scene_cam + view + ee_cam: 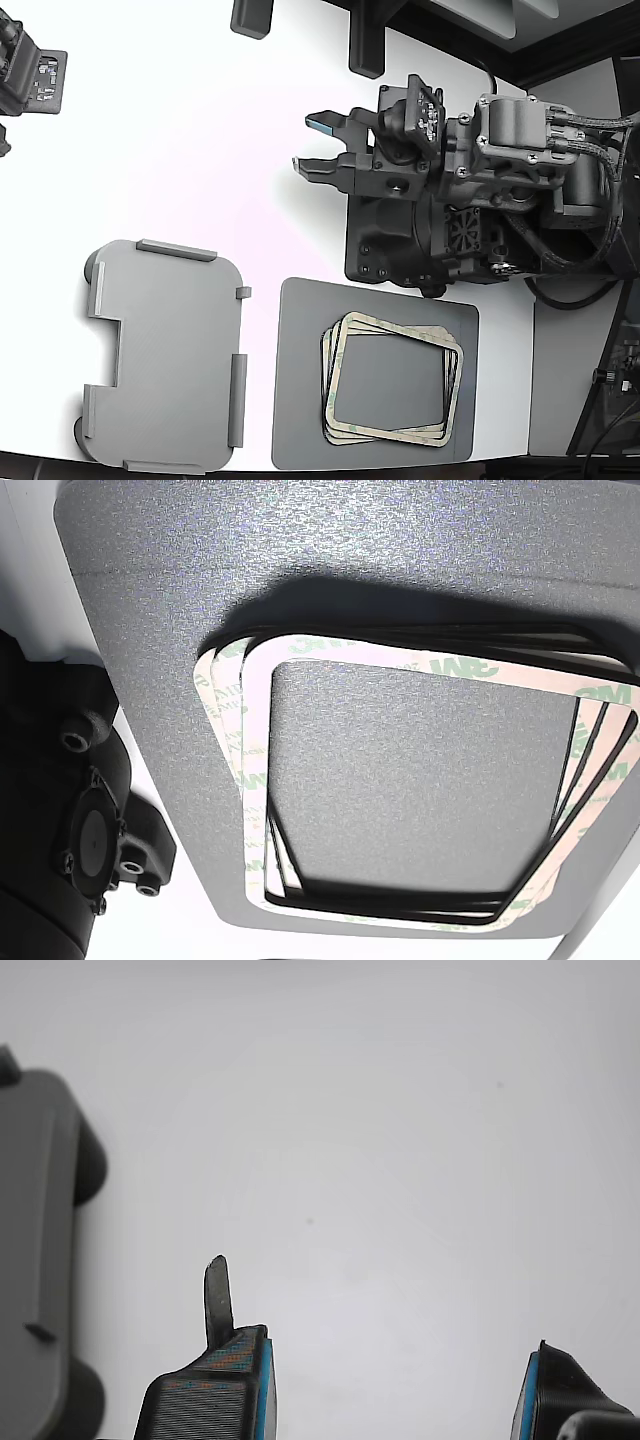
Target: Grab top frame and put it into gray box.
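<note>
Several frames (392,377) lie stacked on the mat (300,400); the claw (312,143) gapes empty.

The white table (190,130) is strongly lit from above and blows out to near pure white in the exterior view, with a faint pink tint around the middle. The gray box (165,355) on it casts only a thin soft shadow at its edge. In the wrist view the table is an even pale gray, the gray box (35,1260) is blurred, and the fingertips (225,1380) are sharper. In the other view the frames (260,730) are crisp, with a dark shadow on the mat (300,540) just beyond them.
</note>
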Action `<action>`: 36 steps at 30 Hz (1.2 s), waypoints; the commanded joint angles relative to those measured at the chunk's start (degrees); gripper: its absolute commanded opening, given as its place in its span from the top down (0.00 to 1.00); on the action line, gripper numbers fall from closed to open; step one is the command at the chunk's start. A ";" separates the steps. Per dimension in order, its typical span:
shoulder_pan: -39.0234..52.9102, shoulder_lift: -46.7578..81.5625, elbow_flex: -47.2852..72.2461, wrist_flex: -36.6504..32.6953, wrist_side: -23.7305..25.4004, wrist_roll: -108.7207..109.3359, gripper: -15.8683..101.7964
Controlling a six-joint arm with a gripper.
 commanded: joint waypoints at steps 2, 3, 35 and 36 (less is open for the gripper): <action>-0.97 1.32 -1.23 -0.44 -0.09 -0.09 0.02; -0.97 1.32 -1.23 -0.44 -0.09 -0.09 0.02; 15.12 -20.74 -28.04 10.90 3.25 -23.64 0.02; 17.23 -22.06 -29.97 11.87 4.22 -24.17 0.02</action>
